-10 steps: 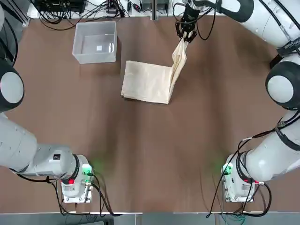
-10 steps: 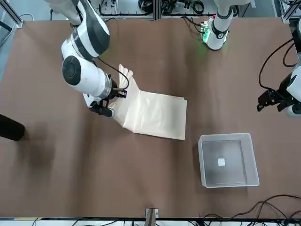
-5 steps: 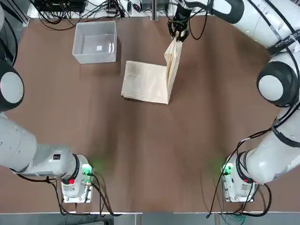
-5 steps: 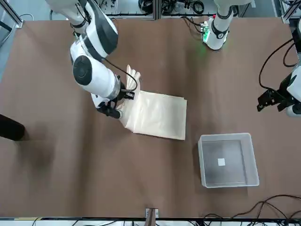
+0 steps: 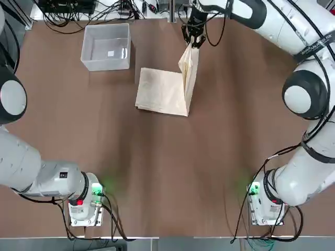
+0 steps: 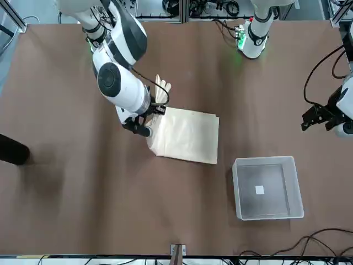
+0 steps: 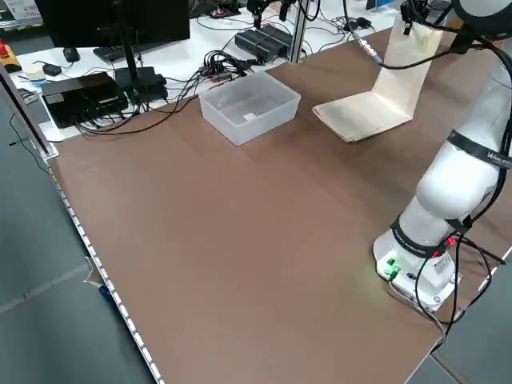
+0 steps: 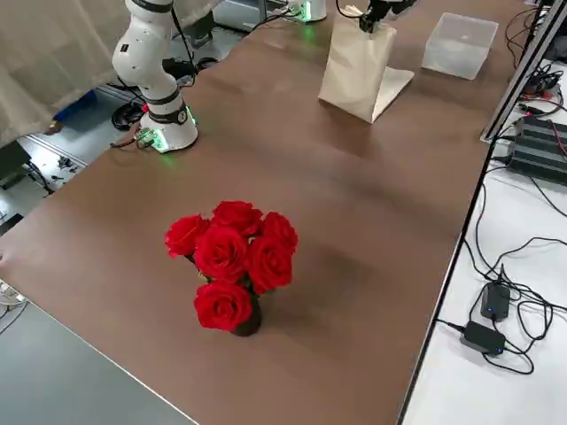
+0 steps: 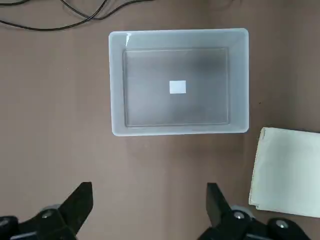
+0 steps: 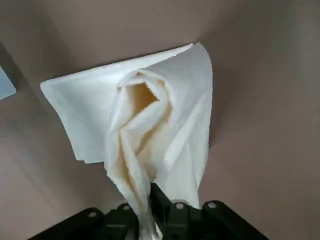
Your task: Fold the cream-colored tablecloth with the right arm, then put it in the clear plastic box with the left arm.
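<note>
Tablecloth (image 5: 163, 91) fold half done: my right claw (image 5: 192, 41) pinches its raised edge at twelve o'clock; boxing remains, left claw (image 9: 150, 205) wide.

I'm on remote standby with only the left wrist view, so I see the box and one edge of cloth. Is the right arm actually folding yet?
Observer: Yes. The right gripper has its jaws shut on a bunched corner of the cream-colored tablecloth, lifting one flap nearly upright while the rest lies flat.
Operator: Which side is the raised flap on?
Observer: On the side away from the clear plastic box, as the top view shows.
Operator: Anything else on the table I should know of?
Observer: A bunch of red roses stands far off, seen only in the right side view.
Operator: And my own gripper?
Observer: The left gripper hangs with jaws open, over bare table beside the box, holding nothing.
</note>
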